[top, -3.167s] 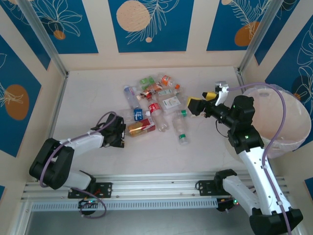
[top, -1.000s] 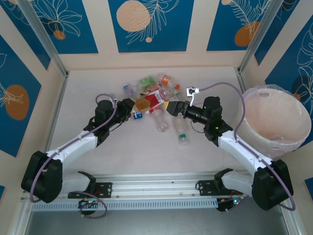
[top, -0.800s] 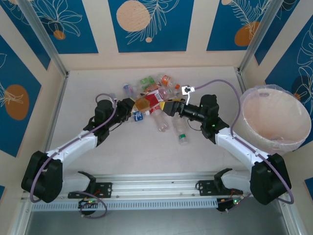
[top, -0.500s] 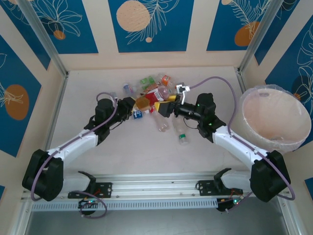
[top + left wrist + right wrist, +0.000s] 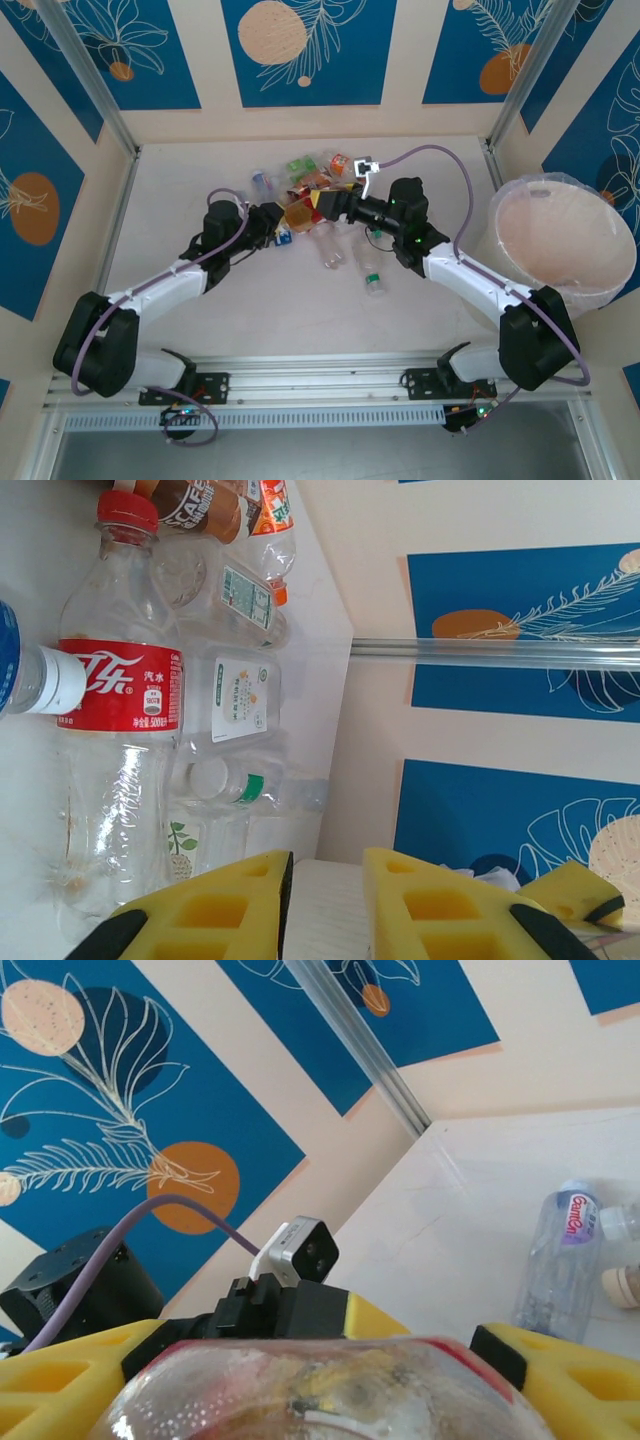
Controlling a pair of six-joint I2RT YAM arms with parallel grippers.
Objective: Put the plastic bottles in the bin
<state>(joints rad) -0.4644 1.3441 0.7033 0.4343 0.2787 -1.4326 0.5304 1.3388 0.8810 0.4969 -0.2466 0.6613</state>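
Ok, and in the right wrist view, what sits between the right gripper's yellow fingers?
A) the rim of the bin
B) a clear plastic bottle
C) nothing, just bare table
B: the right gripper has a clear plastic bottle bulging up between its yellow fingers, one finger on each side of it.

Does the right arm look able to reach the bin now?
Probably yes: the bin stands open beside the right arm, no bottles between them; the right gripper flanks a bottle the left gripper holds.
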